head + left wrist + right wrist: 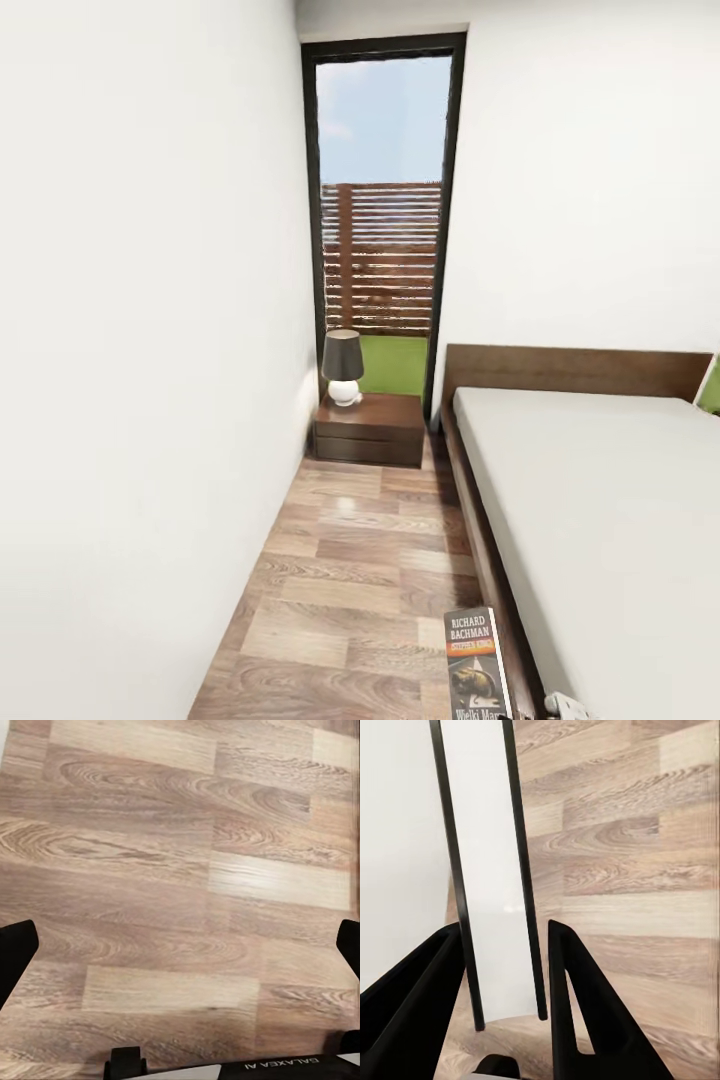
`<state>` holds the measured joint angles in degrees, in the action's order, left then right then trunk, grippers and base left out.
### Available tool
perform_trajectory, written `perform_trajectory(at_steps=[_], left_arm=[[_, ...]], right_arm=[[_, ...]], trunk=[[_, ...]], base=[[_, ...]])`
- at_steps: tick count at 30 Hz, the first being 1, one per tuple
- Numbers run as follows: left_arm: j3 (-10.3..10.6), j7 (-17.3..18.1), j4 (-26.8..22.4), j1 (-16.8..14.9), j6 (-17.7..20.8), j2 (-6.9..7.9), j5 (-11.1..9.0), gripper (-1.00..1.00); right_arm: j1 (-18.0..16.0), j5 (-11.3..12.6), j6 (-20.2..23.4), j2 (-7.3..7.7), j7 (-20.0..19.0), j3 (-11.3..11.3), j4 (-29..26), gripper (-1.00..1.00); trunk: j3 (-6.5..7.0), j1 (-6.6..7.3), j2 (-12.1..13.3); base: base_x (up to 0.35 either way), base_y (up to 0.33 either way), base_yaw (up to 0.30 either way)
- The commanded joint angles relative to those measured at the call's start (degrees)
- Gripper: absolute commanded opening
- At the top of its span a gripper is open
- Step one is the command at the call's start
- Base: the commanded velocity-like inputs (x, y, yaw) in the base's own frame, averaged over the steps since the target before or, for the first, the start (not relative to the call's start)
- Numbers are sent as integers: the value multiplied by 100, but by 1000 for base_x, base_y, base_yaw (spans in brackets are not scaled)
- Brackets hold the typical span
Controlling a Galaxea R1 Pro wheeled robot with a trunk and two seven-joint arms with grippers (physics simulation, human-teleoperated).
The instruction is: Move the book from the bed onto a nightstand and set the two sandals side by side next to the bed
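The book (476, 665) stands upright beside the bed (600, 500), its lower edge cut off by the frame; the right gripper (502, 975) is clamped on its edge. The left gripper (180, 945) hangs spread wide over the floor (180, 832), fingertips barely visible. The nightstand (370, 428) with a lamp (343, 367) sits far ahead.

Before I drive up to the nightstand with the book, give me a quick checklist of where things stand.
1. Book held by right gripper: ok, fingers close on both sides of its edge.
2. Left gripper free: ok, open over bare floor.
3. Floor path to the nightstand: ok, nothing lies in the aisle.
4. Space on the nightstand top: ok, lamp stands at its left, bare wood to the right.
5. Clearance from the bed frame: cannot tell, the book hangs close beside it.
6. Sandals located: cannot tell.
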<state>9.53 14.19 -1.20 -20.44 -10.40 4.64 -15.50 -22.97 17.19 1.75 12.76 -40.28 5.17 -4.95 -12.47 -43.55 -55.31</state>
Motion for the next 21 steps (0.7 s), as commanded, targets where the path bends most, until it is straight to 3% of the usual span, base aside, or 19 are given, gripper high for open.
perform_trajectory(at_steps=[1, 16, 21], left_arm=[[49, 22, 5, -4, -19, 2, -59, 100], [49, 22, 5, -4, -15, 2, -59, 100], [49, 22, 5, -4, -18, 2, -59, 100]], right_arm=[[-6, -5, 18, -1, -24, 63, 3, -100], [-6, -5, 18, -1, -24, 63, 3, -100], [-6, -3, 18, -1, -24, 63, 3, -100]], trunk=[[-8, -1, -6], [-8, -1, -6], [-8, -1, -6]], base=[[0, 0, -300], [0, 33, -298], [0, 1, -101]])
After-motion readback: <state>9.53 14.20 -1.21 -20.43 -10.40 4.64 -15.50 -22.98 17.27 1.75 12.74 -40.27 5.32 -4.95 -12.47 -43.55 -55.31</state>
